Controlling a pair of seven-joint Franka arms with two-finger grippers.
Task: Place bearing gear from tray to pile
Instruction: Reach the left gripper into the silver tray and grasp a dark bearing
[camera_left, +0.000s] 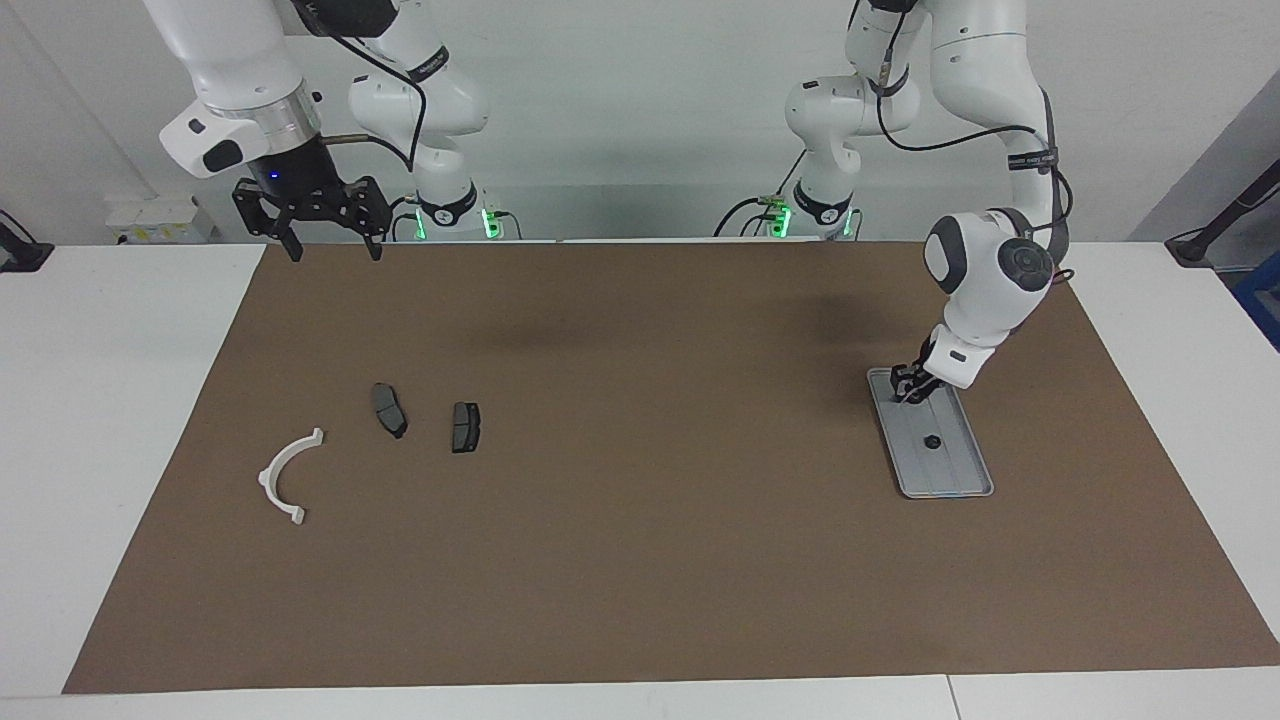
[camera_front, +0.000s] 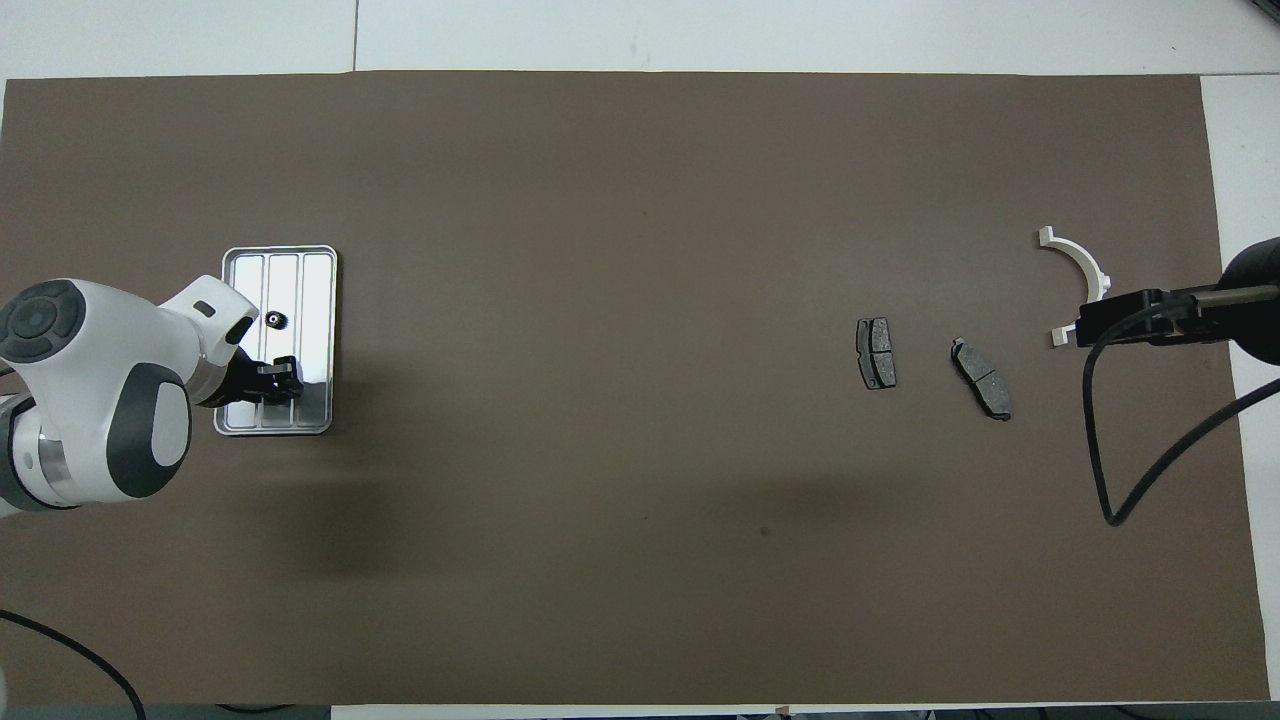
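1. Left tool (camera_left: 909, 386) is low over the tray (camera_left: 955, 475) end nearest the robots; I cannot tell its finger state.
2. Bearing gear (camera_left: 932, 442) lies mid-tray, apart from it.
3. Right tool (camera_left: 327, 245), spread, waits raised above the pile (camera_left: 385, 440).
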